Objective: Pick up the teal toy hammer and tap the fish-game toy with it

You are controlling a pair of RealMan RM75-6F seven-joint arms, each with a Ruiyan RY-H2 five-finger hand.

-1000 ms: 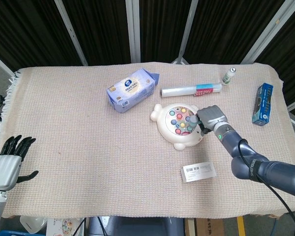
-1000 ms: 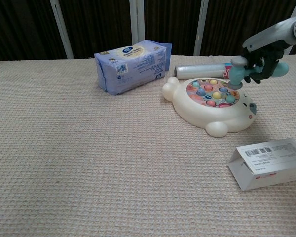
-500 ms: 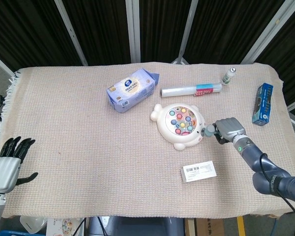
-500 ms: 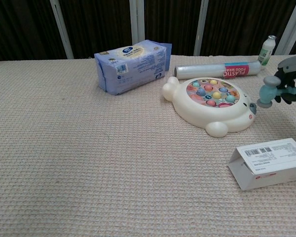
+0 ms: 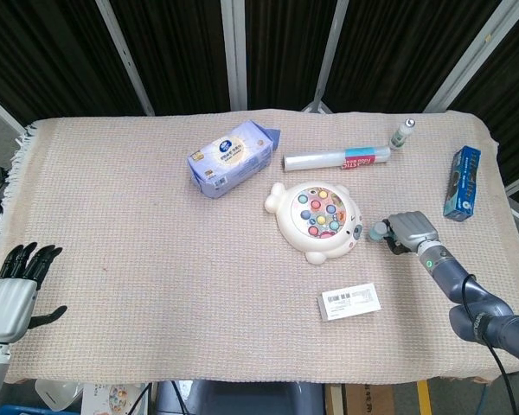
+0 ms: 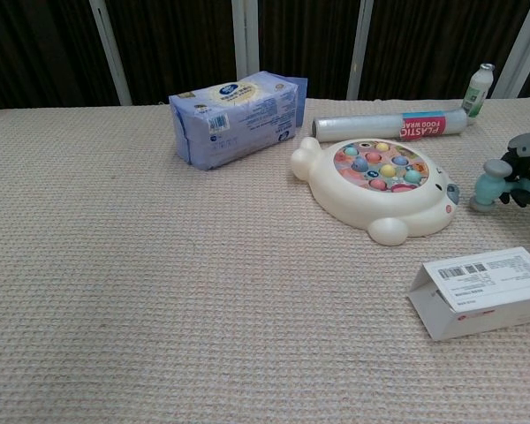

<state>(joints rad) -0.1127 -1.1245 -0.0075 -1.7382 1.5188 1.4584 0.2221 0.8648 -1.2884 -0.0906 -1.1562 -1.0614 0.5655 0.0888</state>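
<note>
The cream fish-game toy point(image 5: 314, 220) point(image 6: 376, 188) lies mid-table with coloured knobs in its round top. My right hand point(image 5: 413, 233) point(image 6: 528, 172) grips the teal toy hammer point(image 5: 382, 232) point(image 6: 488, 185) just right of the toy. The hammer's grey-capped head sits low over the cloth, a short gap from the toy's rim. My left hand point(image 5: 17, 284) hangs at the table's near left corner, fingers apart and holding nothing; the chest view does not show it.
A blue tissue pack point(image 5: 230, 158) point(image 6: 235, 117) lies behind the toy to its left, with a plastic-wrap roll point(image 5: 336, 159) point(image 6: 389, 125) and small bottle point(image 5: 403, 133) point(image 6: 477, 89) at the back. A white barcode box point(image 5: 349, 301) point(image 6: 480, 291) lies in front, a blue box point(image 5: 462, 182) far right.
My right hand has carried the hammer off the top of the fish-game toy, out to the right and down close to the cloth. The left hand has stayed put.
</note>
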